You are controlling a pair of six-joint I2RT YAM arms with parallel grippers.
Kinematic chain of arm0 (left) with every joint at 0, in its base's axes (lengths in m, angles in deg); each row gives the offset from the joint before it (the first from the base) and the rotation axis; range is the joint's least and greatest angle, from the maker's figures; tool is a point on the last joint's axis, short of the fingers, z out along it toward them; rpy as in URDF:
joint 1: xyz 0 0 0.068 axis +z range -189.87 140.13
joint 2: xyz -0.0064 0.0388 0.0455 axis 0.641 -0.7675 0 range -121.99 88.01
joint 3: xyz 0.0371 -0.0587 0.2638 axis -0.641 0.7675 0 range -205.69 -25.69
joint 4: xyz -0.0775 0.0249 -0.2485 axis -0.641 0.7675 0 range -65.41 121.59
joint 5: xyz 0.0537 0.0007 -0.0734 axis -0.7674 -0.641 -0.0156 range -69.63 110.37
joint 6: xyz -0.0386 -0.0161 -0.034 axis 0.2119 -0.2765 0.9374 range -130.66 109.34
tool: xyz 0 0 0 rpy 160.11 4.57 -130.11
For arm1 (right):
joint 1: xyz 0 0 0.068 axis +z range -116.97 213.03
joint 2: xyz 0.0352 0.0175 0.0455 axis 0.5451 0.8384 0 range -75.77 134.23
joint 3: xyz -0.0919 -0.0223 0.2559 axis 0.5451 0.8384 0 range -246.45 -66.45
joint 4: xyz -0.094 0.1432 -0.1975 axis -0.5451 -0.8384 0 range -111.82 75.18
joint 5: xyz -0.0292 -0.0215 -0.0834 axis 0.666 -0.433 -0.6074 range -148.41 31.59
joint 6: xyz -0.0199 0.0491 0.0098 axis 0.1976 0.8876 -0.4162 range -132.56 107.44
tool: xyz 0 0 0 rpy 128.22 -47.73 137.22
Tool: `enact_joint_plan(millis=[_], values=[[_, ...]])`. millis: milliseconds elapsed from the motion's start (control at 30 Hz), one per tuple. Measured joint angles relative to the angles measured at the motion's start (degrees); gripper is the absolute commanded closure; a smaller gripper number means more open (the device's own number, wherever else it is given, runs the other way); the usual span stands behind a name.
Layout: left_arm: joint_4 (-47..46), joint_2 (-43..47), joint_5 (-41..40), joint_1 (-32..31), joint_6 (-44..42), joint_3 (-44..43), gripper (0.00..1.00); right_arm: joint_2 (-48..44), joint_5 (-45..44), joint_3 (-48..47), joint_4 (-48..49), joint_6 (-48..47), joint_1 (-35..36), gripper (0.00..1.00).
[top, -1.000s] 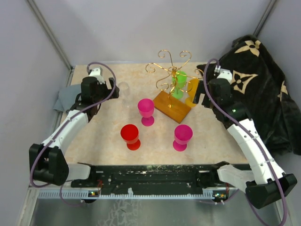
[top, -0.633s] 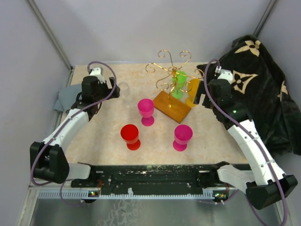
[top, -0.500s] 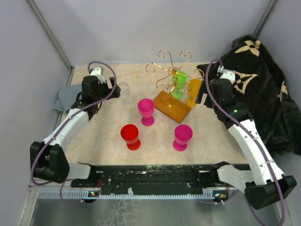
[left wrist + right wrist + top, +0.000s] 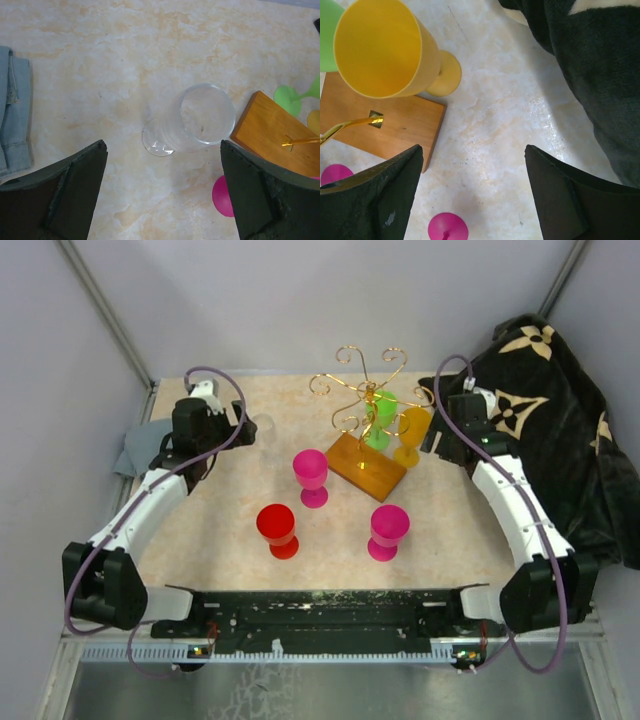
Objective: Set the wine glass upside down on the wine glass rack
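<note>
Looking down from above, you have the wine glass rack (image 4: pixel 365 468) standing toward the far side of the table (image 4: pixel 220 540), its gold wire arms curling up from a flat amber-brown base (image 4: pixel 270 130).

Your left gripper (image 4: pixel 162 150) hovers well to the left of the rack with its fingers spread wide, gripping nothing. Below and between those fingers, the clear wine glass (image 4: pixel 197 125) stands upright on its foot, mouth up, just left of the rack's base and not touching it.

Your right gripper (image 4: pixel 472 150) sits on the right of the rack, also spread wide and holding nothing. The yellow wine glass (image 4: pixel 385 47) stands upright with its foot just beside the right edge of the rack's base, free of the fingers.

A green glass (image 4: pixel 381 412) is at the far side of the rack, close to the stem; you cannot tell from these views whether it touches the wire. In front of the rack are two magenta glasses (image 4: pixel 311 476) and, further left, a red glass (image 4: pixel 277 530), all upright. Right of the rack, beyond the right arm, lies a black patterned cloth (image 4: pixel 550 410). Far left of the rack, a blue-grey cloth (image 4: pixel 12 110) lies at the table's edge.
</note>
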Motion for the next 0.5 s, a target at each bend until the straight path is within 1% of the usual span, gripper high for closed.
enact_joint_plan(millis=[167, 500], values=[[0.7, 1.0, 0.7, 0.0, 0.2, -0.1, 0.0, 4.1, 1.6, -1.7, 2.1, 1.4, -0.9, 0.19], [1.4, 1.6, 0.7, 0.0, 0.3, -0.1, 0.0, 7.5, 4.9, -3.5, 7.3, 4.0, -4.1, 0.31]])
